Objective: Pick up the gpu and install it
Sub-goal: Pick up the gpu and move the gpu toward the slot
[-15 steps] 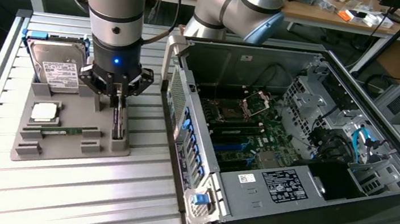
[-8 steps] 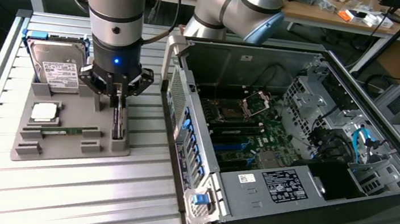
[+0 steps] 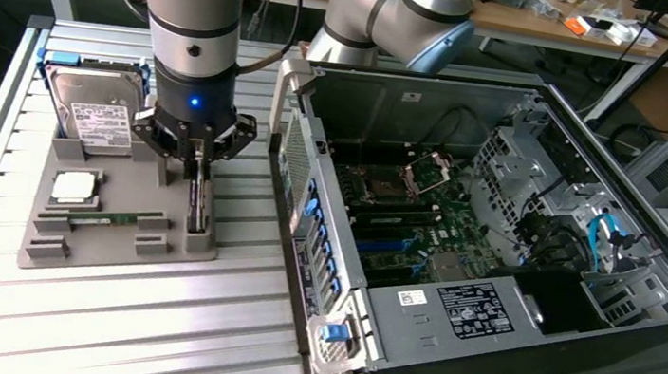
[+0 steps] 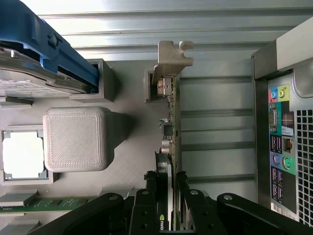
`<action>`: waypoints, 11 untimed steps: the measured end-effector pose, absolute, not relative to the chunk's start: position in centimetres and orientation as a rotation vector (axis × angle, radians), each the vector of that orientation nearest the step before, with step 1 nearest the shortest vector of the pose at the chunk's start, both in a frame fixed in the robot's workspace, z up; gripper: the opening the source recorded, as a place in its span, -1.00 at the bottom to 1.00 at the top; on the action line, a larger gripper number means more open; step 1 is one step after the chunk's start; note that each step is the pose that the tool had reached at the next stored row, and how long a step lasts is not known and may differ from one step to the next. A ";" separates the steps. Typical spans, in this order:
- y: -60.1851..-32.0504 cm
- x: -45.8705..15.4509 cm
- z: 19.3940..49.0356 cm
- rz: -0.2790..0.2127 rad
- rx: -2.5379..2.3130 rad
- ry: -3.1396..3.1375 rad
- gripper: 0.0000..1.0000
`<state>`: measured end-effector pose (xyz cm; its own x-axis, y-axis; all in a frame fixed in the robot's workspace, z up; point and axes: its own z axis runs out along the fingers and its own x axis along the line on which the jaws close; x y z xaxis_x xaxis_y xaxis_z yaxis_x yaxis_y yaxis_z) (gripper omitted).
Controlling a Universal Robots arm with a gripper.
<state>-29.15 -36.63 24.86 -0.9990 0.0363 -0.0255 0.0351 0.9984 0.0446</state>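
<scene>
Nearest you, one slatted aluminium table carries one open dark-grey computer case across the right half of the exterior view. It also carries one grey plastic holder tray at left centre. On the tray you have one narrow green memory stick, then one square silver processor above it in the frame. Just right of them, one thin, dark gpu card with a pale metal bracket stands on edge in its tray slot. Your one black gripper sits down over it. Its two fingers are partway closed, clamping both faces of the card. Farthest up the tray stands one silver hard drive with a white label.
</scene>
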 end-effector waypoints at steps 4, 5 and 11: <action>-36.6 -29.1 24.9 0.069 0.056 3.114 -0.47; -36.6 -29.1 24.9 0.069 0.056 3.114 -0.47; -36.6 -29.1 25.3 0.069 0.055 3.114 -0.47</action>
